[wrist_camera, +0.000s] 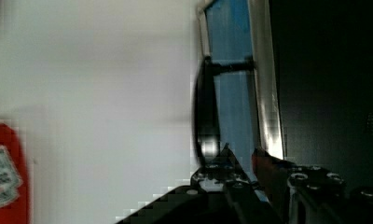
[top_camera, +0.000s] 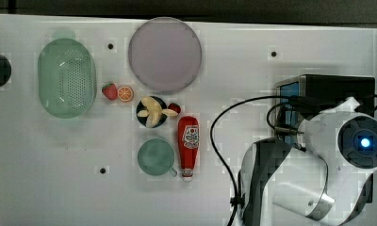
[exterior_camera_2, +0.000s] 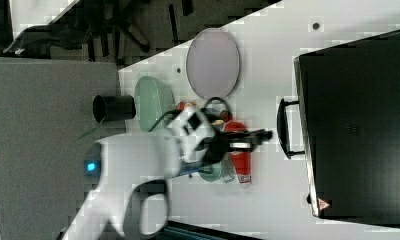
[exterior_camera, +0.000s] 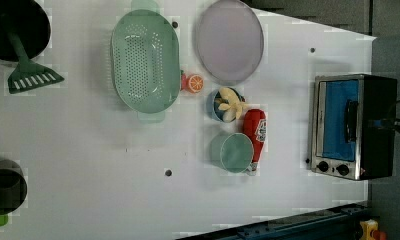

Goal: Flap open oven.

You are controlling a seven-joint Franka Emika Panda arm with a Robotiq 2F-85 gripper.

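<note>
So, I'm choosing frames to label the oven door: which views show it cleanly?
Left view: the oven shows unobstructed, its blue glass evenly lit. Wrist view: the door handle is smeared and soft. Top view: the arm covers most of it.

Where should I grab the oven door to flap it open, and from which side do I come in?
Grip the black bar handle on the oven door's blue glass. It stands off the glass on two posts, leaving a gap for a finger behind it. Come from the front, the right view's left, where the gripper hovers, and probably mid-bar.
</note>
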